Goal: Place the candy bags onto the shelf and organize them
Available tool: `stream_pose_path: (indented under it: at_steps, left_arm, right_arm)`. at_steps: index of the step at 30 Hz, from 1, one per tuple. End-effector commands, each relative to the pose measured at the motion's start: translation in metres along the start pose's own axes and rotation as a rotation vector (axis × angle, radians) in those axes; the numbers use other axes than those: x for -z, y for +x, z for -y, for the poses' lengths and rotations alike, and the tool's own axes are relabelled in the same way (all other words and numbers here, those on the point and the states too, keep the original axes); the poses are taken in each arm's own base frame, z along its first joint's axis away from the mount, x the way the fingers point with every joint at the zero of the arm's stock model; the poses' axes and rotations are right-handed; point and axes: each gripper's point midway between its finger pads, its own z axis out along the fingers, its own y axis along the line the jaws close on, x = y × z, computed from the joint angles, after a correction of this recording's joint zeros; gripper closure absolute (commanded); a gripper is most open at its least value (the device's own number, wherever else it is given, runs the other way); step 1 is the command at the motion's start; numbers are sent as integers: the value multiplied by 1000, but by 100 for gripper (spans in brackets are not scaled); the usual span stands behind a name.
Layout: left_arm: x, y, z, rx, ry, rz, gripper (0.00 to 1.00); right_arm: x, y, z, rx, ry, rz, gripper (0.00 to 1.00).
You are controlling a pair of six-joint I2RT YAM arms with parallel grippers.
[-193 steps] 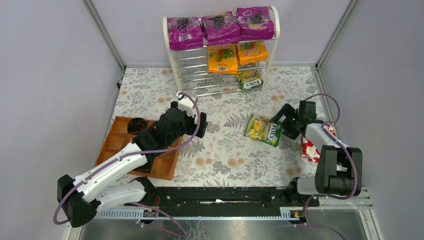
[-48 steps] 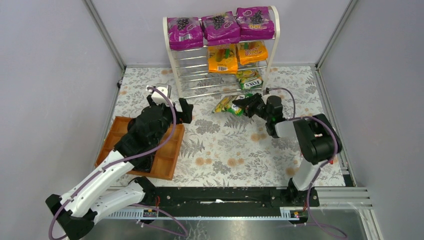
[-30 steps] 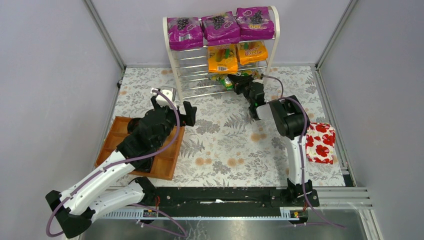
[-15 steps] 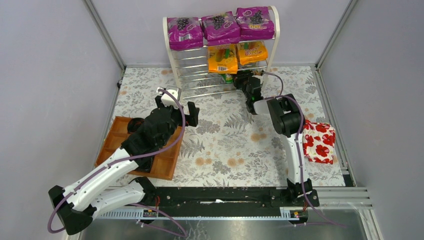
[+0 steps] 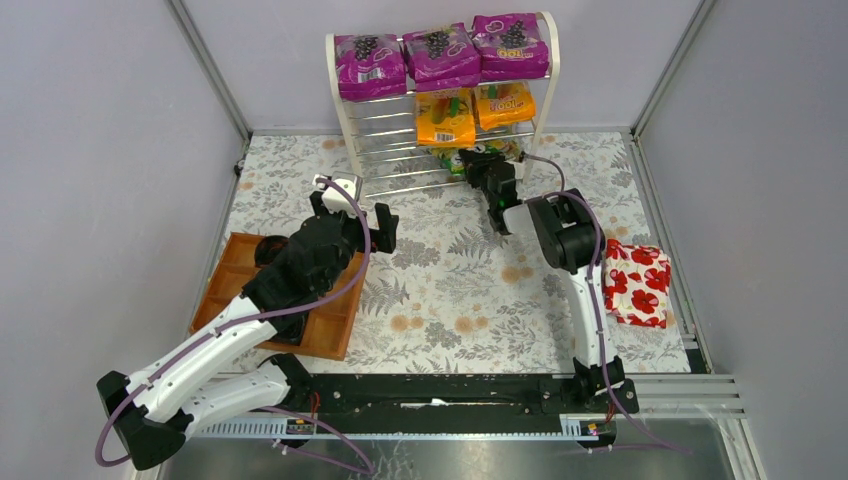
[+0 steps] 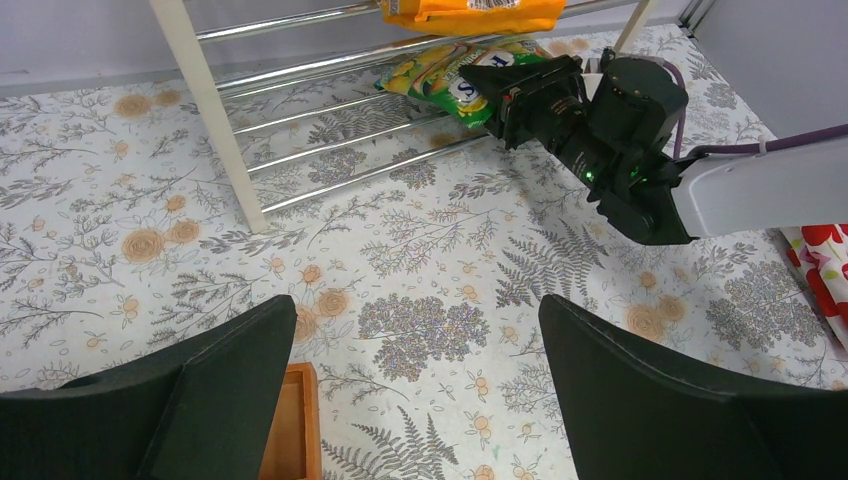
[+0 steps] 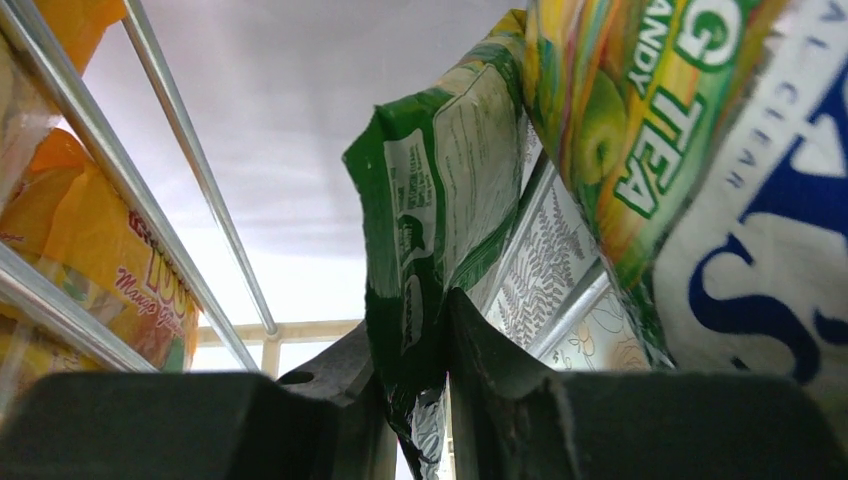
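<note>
The white-framed shelf point(image 5: 347, 120) stands at the back with three purple candy bags point(image 5: 440, 52) on top and two orange ones point(image 5: 446, 117) on the middle rods. My right gripper point(image 5: 480, 162) reaches into the lowest tier. It is shut on the edge of a green-yellow bag point(image 5: 455, 157), which the right wrist view shows pinched between its fingers point(image 7: 480, 350). A second green-yellow bag point(image 7: 700, 200) lies just to its right on the rods. My left gripper point(image 5: 355, 215) hangs open over the table point(image 6: 417, 305), holding nothing.
A brown wooden tray point(image 5: 300, 335) with a dark item point(image 5: 270, 250) sits under the left arm. A white bag with red flowers point(image 5: 640, 285) lies at the right edge of the floral tablecloth. Grey walls close in both sides and the back.
The right gripper carried the green-yellow bag from the table's right to the shelf's lowest tier and is still moving slowly. The left arm shifted slightly toward the shelf.
</note>
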Motion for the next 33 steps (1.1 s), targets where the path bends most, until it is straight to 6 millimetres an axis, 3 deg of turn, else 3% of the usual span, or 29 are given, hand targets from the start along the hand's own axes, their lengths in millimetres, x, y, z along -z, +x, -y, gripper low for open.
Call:
stream_pose_path:
  at_steps: [1, 13, 20, 25, 30, 33]
  left_arm:
    - [0, -10, 2, 11, 6, 41, 4]
    - [-1, -10, 4, 12, 15, 37, 3]
    - [0, -10, 4, 12, 16, 36, 4]
    - [-1, -10, 5, 12, 19, 34, 3]
    - [-1, -9, 6, 14, 26, 33, 3]
    - [0, -9, 7, 16, 28, 32, 3]
  right_arm:
    - [4, -1, -15, 5, 1, 68, 86]
    - [7, 20, -6, 18, 93, 96, 85]
    - [10, 33, -13, 35, 104, 42, 54]
    - [33, 37, -12, 43, 120, -9, 40]
    - [46, 45, -4, 97, 143, -70, 39]
    - [47, 50, 4, 78, 148, -95, 44]
